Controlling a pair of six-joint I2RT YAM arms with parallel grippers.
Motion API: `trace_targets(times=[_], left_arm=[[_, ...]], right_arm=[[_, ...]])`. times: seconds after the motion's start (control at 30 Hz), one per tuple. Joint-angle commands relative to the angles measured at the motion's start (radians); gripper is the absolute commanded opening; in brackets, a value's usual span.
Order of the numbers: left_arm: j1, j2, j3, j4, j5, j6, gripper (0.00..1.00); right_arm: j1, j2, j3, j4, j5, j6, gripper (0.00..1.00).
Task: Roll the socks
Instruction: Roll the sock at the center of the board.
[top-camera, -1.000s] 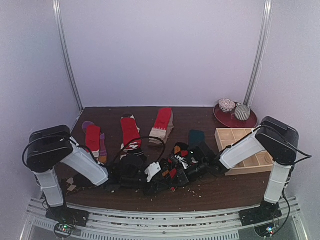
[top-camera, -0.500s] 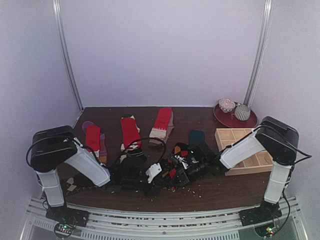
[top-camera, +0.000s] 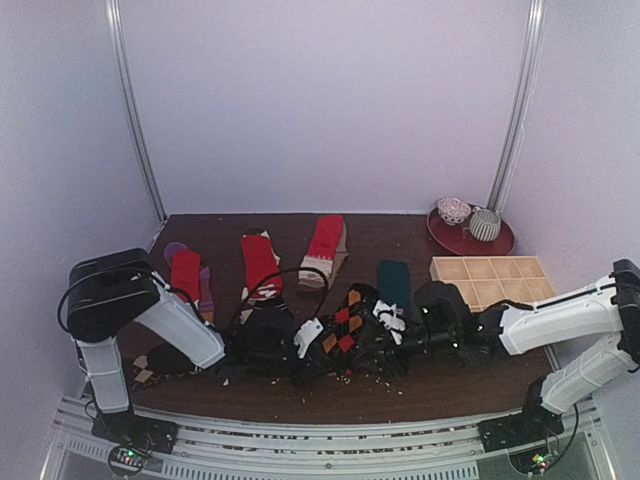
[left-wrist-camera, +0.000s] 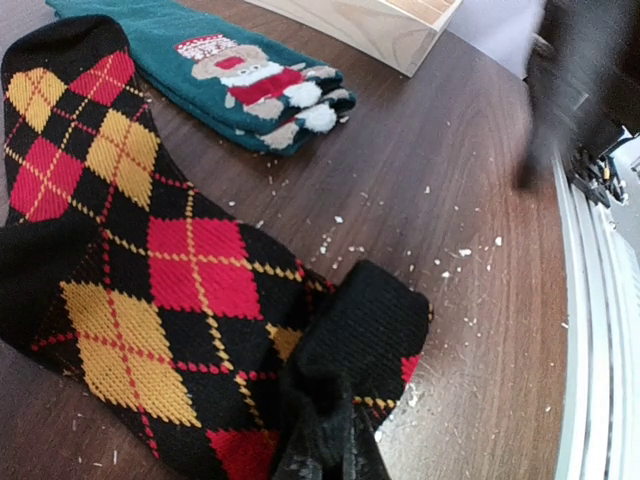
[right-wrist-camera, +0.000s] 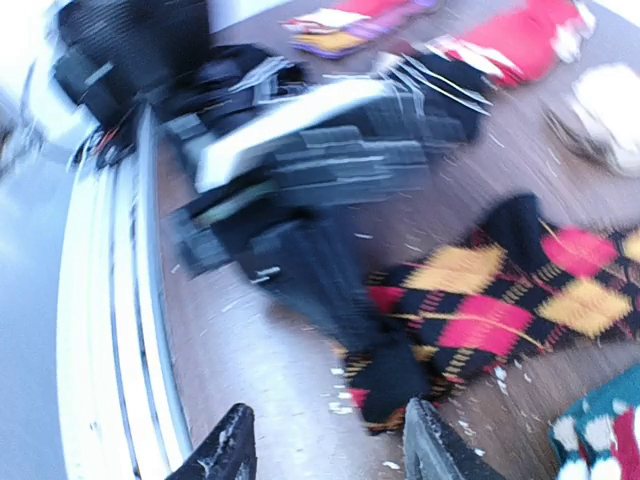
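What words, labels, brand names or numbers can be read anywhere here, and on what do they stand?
No readable text in any view.
On the argyle sock: diamonds only, no lettering.
On the teal sock: a small figure in red and white, no words.
On the wooden tray: bare wood, no label seen.
On the boards at the arm bases: any print is too small to read.
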Motion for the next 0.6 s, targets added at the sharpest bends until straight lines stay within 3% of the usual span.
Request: trace_targets(times=[0.0, 0.23, 0.57], left_arm=[[0.014, 0.057, -0.042, -0.196, 0.029, -0.063, 0.0], [0.022, 0.059, -0.046, -0.206, 0.049, -0.056, 0.0], [0.026, 0.069, -0.045, -0.209, 0.054, -0.049, 0.0]], right_arm=[[0.075, -0.013, -0.078, 0.103, 0.13, -0.263, 0.51], [0.096, 0.104, -0.027, 0.105, 0.204, -0.412, 0.49], [0.097, 0.166, -0.006, 0.205, 0.196, -0.464, 0.47]])
